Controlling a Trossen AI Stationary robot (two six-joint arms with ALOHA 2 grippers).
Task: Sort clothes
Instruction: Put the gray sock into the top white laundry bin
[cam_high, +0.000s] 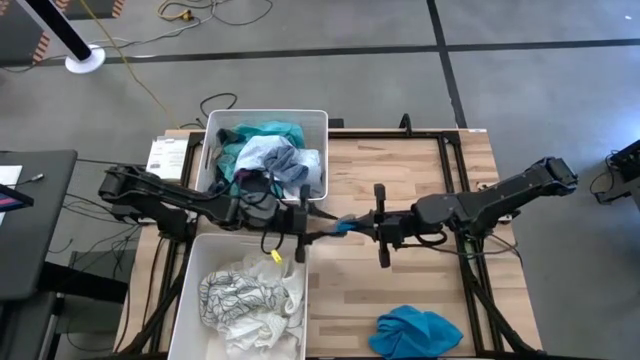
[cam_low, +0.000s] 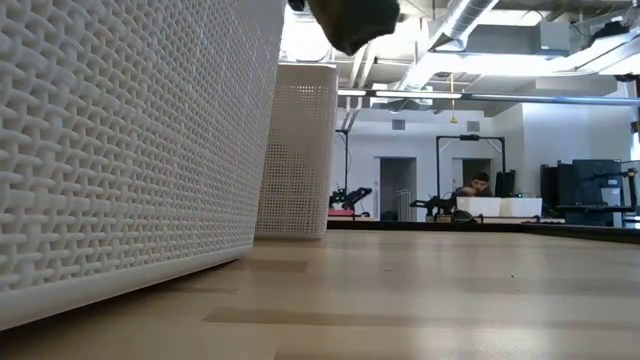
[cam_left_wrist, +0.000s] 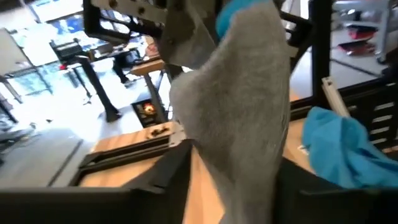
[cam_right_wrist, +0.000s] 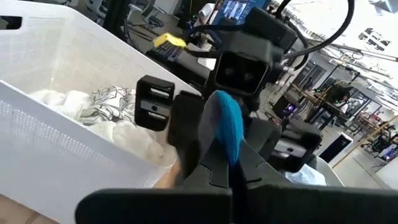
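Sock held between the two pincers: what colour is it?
The sock is grey with a bright blue end, best seen in the left wrist view.

near white bin (cam_low: 110, 160) | far white bin (cam_low: 298, 150) | wooden table (cam_low: 420, 300) | seated person (cam_low: 478, 186) behind

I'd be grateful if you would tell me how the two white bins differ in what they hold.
The far bin holds mixed colours: teal, pale grey and dark garments heaped to its rim. The near bin holds only white and black-patterned white pieces, lying lower toward one end. Both are white perforated rectangular bins at the table's left side, end to end.
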